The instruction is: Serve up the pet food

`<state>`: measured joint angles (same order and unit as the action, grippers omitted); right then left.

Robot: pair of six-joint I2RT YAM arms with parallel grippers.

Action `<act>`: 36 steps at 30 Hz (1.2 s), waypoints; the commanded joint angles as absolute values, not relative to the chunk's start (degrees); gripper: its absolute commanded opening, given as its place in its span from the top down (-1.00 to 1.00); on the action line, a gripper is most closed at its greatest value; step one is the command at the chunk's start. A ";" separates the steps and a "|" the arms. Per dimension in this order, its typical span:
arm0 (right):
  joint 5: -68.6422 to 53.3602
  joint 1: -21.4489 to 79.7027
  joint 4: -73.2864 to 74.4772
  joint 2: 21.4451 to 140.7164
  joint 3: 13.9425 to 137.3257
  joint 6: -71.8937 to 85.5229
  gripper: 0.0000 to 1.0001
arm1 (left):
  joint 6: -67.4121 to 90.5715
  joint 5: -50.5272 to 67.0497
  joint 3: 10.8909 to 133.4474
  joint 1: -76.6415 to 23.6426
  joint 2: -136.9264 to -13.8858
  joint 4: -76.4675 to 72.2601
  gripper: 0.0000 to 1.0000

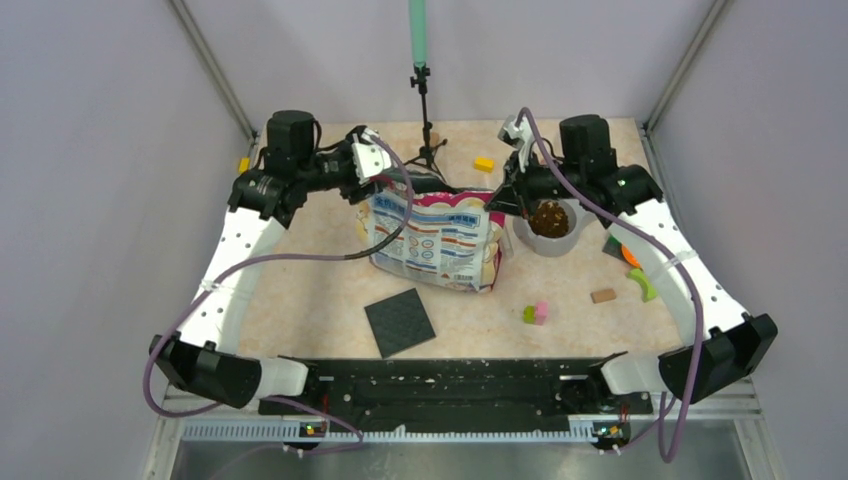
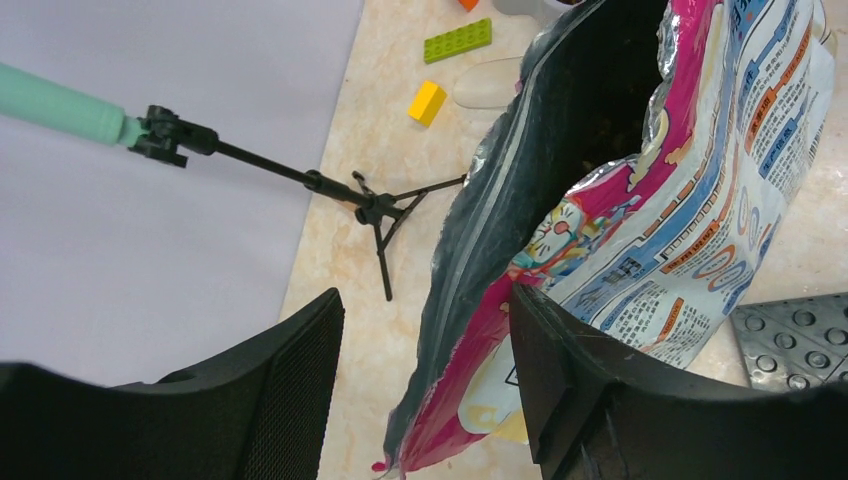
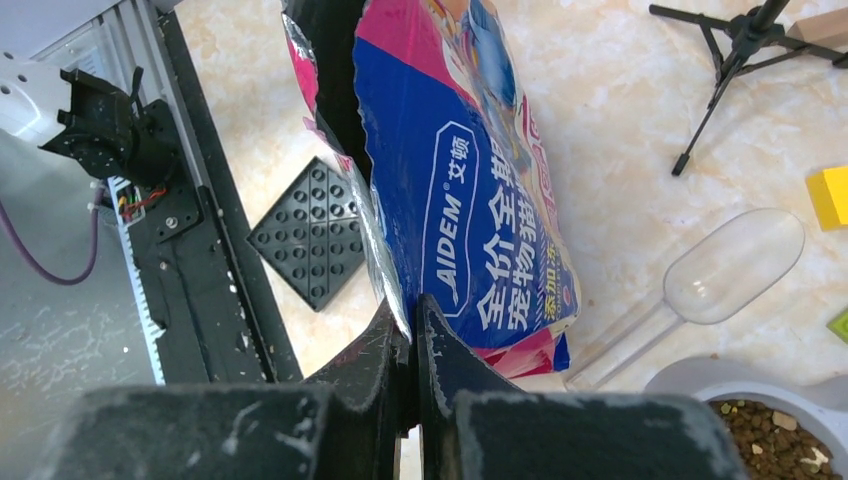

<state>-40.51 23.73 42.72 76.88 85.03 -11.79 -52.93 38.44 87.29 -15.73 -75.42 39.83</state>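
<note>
While the right gripper (image 3: 410, 312) is clenched on the thin foil lip of the bag (image 3: 470, 200), the left gripper (image 2: 425, 300) stands released. Its two fingers (image 2: 290, 400) are set wide, one on either side of the opposite lip of the bag's mouth. One finger lies against the printed outer face; the other is clear of the foil. Top view: the glossy pink-and-blue bag sits mid-table between the two grippers, its mouth agape. Pet food (image 1: 549, 217): a brown heap of kibble lies in the grey bowl (image 1: 548, 246) just right of the bag, beneath the right wrist. Whether the bag's dark interior holds more cannot be told. A clear plastic scoop (image 3: 722, 268) lies on the table beside the bag, its handle reaching toward the bowl. A studded black mat (image 1: 399, 322) lies nearer the arm bases, and a small tripod (image 1: 427, 150) stands behind the bag.
</note>
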 commanded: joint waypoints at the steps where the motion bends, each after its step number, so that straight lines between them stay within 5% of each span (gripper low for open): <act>1: -43.58 23.16 34.94 71.42 86.58 -12.19 1.00 | -54.28 43.03 89.02 -15.64 -78.55 42.46 -0.30; 10: -43.70 23.12 36.41 71.46 85.71 -13.91 1.00 | -52.41 47.20 89.11 -16.10 -80.93 44.50 -0.10; 11: -43.60 23.17 36.41 71.46 85.51 -14.15 1.00 | -52.12 47.69 88.90 -16.09 -80.69 44.70 0.02; 14: -42.69 23.17 36.29 71.47 85.17 -15.19 1.00 | -51.15 48.97 88.12 -16.01 -79.68 45.08 1.00; 24: -41.22 23.72 41.16 70.65 84.07 -29.79 1.00 | -38.31 49.19 85.85 -13.77 -72.31 43.57 1.00; 30: -35.20 29.24 39.43 71.50 83.78 -34.01 -0.04 | -35.82 50.12 85.64 -13.62 -72.62 46.98 1.00; 36: -26.87 37.45 42.87 77.84 89.49 -39.26 -0.29 | -34.02 50.37 83.96 -13.62 -71.46 46.21 1.00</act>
